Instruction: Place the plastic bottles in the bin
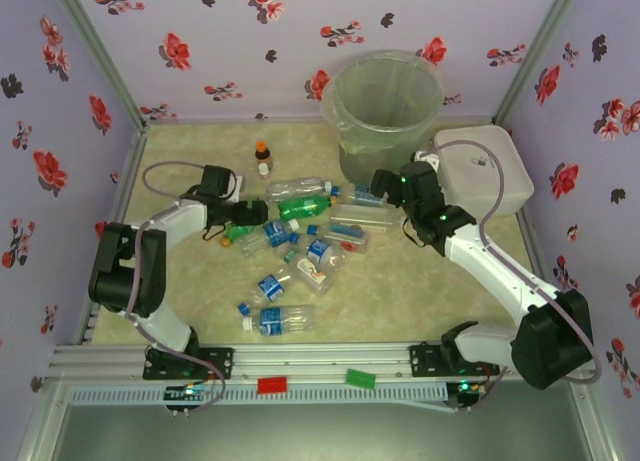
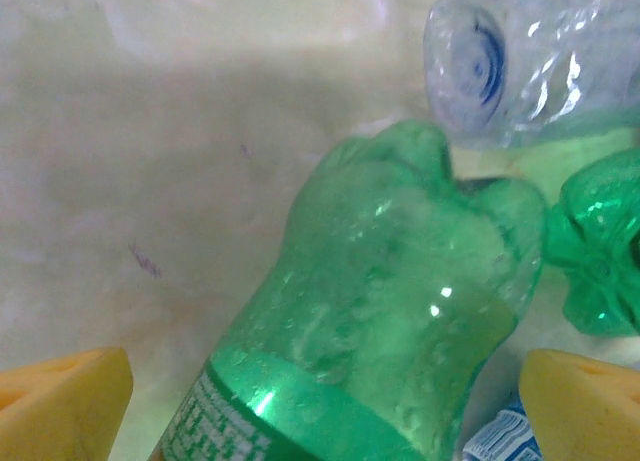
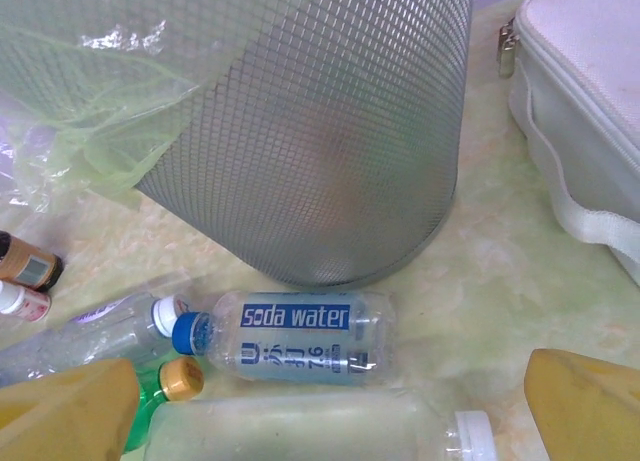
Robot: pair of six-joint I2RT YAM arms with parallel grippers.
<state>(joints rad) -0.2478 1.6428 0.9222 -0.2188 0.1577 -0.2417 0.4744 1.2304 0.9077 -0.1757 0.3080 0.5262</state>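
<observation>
Bottles [image 1: 300,243] scattered over the surface [image 1: 430,281] in front of the bin [image 1: 385,106], with a soda water bottle [image 3: 290,338] right at the bin's base. Left pincer [image 2: 320,409] wide open around a green bottle [image 2: 390,311], further out from the bin. Right pincer [image 3: 330,406] open too, close to the bin, gripping nothing.

Left wrist view: the bottom edge cuts off the green bottle [image 2: 390,321]. Right wrist view: the top edge crops the bin [image 3: 330,131].

Green and clear blue-labelled bottles [image 1: 300,207]; grey mesh bin [image 1: 385,111].
</observation>
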